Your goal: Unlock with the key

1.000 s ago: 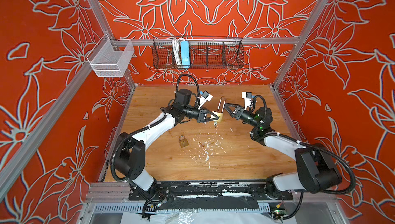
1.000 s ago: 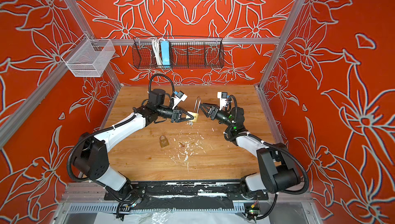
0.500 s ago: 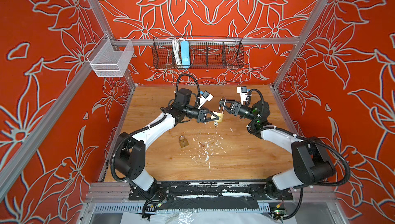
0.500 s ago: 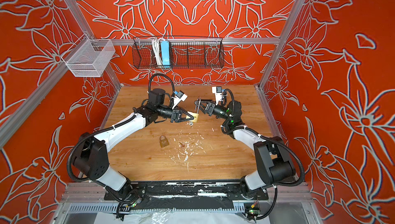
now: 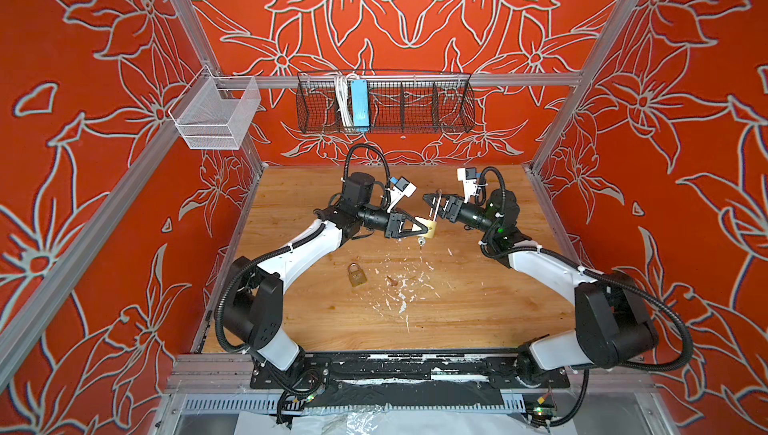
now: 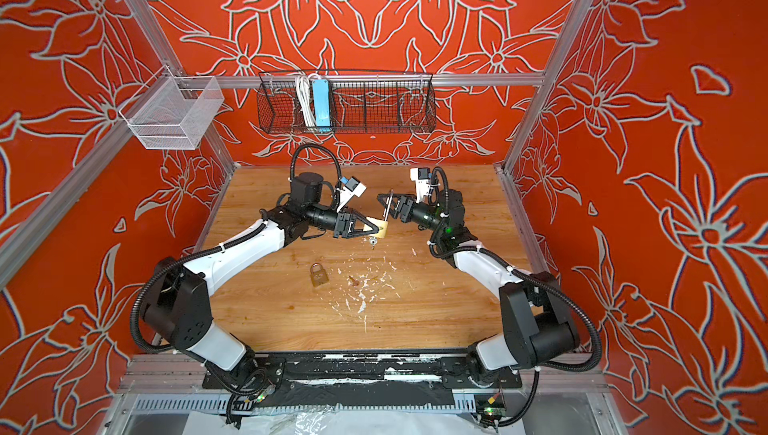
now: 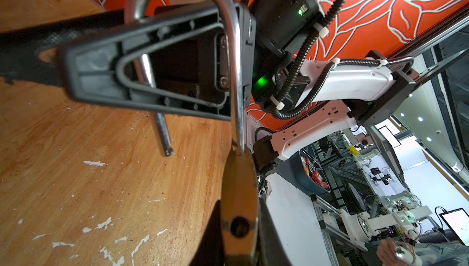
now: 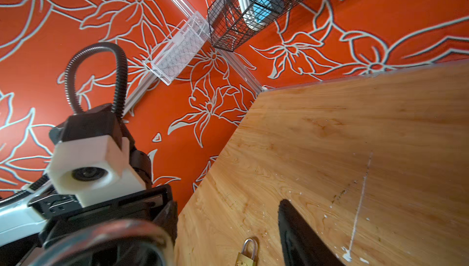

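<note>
Brace the padlock body in the left gripper, pinched tight on it above the middle of the table, nearer the far edge. Draw the right gripper, spread loosely astride the freed shackle, straight along the legs, without twisting. Long axis about upright, by the look of it: shackle up, key dangling below.

Right tool advanced, now reaching held padlock shackle.
</note>
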Motion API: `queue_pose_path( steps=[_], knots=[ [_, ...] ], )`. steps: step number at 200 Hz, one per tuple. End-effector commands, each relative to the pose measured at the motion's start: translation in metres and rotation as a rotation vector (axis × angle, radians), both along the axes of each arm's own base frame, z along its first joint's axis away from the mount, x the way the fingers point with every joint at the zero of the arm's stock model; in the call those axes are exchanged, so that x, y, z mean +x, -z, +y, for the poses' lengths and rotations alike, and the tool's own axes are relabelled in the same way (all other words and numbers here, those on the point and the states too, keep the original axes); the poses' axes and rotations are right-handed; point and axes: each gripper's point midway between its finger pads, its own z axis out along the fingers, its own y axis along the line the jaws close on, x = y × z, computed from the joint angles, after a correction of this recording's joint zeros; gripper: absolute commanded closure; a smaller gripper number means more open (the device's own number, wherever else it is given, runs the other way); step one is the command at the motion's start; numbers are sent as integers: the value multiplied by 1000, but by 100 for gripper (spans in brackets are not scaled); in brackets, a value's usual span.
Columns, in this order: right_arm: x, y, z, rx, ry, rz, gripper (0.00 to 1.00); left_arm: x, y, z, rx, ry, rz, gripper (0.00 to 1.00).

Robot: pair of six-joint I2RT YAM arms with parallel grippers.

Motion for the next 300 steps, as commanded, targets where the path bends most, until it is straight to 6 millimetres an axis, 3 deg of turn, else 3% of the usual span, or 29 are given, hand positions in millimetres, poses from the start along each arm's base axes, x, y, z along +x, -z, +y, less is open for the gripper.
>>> queue_pose_path(
  steps=[1,28,80,156,212,258,300],
  knots=[
    [5,18,-13,-122,91,39,36,-11,-26,-4,-45,44,-113,100],
    [5,28,-18,-162,120,58,36,-12,-24,-5,-23,31,-134,100],
    [3,27,-18,-161,119,63,36,-10,-25,-1,3,-13,-171,100],
    [-10,26,-33,-204,173,74,36,9,-17,6,86,-158,-220,100],
    [-13,39,-56,-325,279,102,36,52,13,29,284,-424,-245,100],
    [-30,34,-48,-283,212,38,34,80,60,40,454,-514,-168,100],
    [-59,54,-56,-270,205,73,34,106,113,54,633,-562,-50,100]
  ],
)
